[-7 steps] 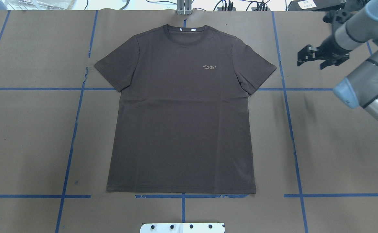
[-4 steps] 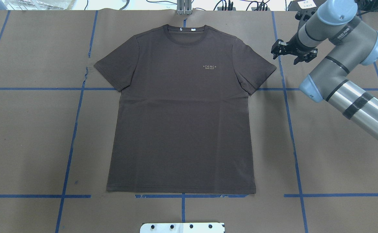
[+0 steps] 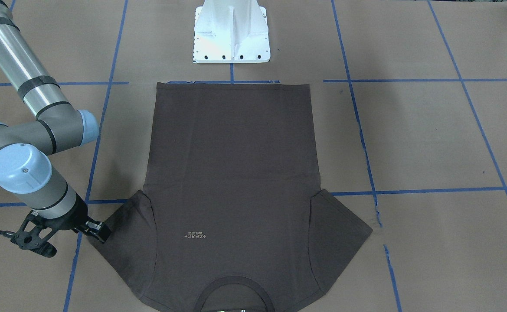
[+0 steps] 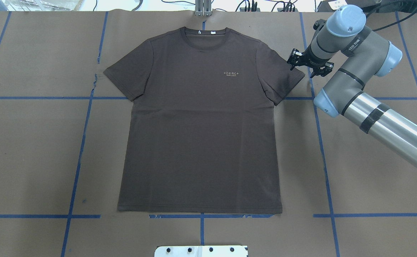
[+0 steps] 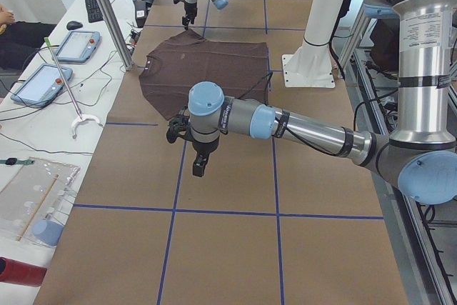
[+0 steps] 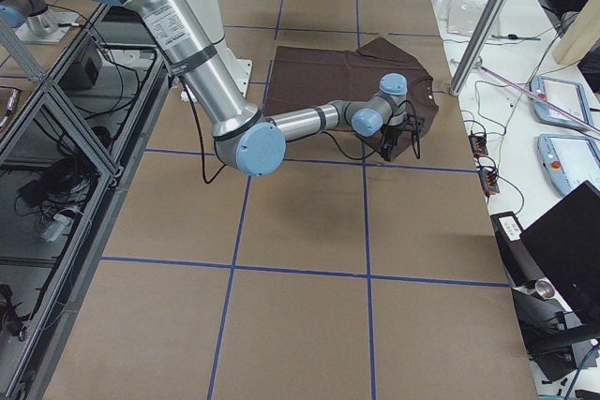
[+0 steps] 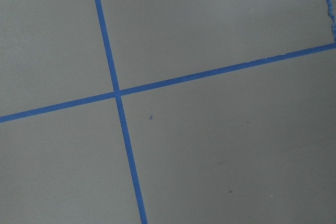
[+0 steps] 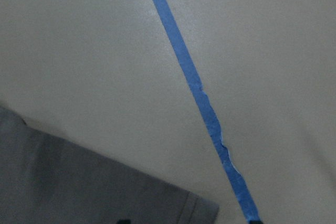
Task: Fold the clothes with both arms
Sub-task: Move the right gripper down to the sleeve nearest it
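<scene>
**Front-facing view:** The dark brown T-shirt (image 3: 231, 173) lies flat and front up on the paper-covered tabletop (image 3: 431, 138). Its hem is toward the white pedestal base (image 3: 231, 34) and its collar is at the view's bottom edge. The right gripper (image 3: 64, 238) is at the tip of the sleeve on the view's left, with its jaws spread wide. One finger (image 3: 98, 231) overlaps the sleeve's hem corner, and the other is over bare paper on the far side of a blue tape line (image 3: 73, 268). I cannot tell whether the finger touches the cloth.

**Overhead view:** The T-shirt (image 4: 201, 135) is spread in the middle with both sleeves out. The right arm (image 4: 379, 117) comes in from the right. Its gripper (image 4: 307, 66) is open, just beside the sleeve's outer end.

**Left-end view:** The near left arm (image 5: 307, 130) reaches across the tabletop. The left gripper (image 5: 198, 163) points down over bare paper near the T-shirt's closer sleeve. I cannot tell whether it is open or closed.

**Right-end view:** The right gripper (image 6: 394, 142) is at the T-shirt's near sleeve.

**Left wrist view:** It shows brown paper and two crossing tape lines.

**Right wrist view:** A sleeve corner of the T-shirt (image 8: 79, 182) sits at lower left. A tape line runs diagonally just beside it.
</scene>
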Controlling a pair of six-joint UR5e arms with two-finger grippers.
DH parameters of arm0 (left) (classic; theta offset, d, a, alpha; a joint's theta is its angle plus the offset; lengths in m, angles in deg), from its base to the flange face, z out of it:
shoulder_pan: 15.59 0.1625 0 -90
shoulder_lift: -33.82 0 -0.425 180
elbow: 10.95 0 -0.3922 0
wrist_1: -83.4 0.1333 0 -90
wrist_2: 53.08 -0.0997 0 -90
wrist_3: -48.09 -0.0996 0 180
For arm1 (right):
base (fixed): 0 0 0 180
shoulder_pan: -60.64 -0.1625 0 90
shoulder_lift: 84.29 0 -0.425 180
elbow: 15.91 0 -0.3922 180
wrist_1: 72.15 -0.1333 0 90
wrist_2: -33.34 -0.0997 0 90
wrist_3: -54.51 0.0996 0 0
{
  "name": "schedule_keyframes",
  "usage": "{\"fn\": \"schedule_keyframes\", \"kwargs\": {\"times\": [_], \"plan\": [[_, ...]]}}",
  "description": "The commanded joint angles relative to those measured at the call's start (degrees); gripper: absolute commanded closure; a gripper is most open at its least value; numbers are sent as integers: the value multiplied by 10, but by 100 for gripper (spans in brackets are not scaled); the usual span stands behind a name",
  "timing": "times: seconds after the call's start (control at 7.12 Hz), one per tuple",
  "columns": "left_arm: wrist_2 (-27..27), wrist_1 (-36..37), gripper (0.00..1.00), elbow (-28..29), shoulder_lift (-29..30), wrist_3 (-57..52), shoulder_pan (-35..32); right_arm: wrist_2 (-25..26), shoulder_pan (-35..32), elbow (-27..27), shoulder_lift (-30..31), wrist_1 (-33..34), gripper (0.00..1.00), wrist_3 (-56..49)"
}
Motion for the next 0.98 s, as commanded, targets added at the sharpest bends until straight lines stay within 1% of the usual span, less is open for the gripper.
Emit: {"fn": "schedule_keyframes", "kwargs": {"times": [0.0,0.14,0.28,0.42,0.56,0.7,0.84], "plan": [[0,0,0,-1,-1,-1,0,20,5,-12,-3,-1,25,3],[0,0,0,-1,-1,-2,0,21,5,-14,-5,0,27,3],[0,0,0,-1,-1,-2,0,21,9,-25,-12,0,27,2],[0,0,0,-1,-1,-3,0,24,10,-31,-14,0,30,2],[0,0,0,-2,-1,-4,0,24,10,-31,-14,0,40,2],[0,0,0,-3,-1,-4,0,24,10,-32,-14,0,60,2],[0,0,0,-5,-1,-3,0,24,10,-31,-14,0,89,3]]}}
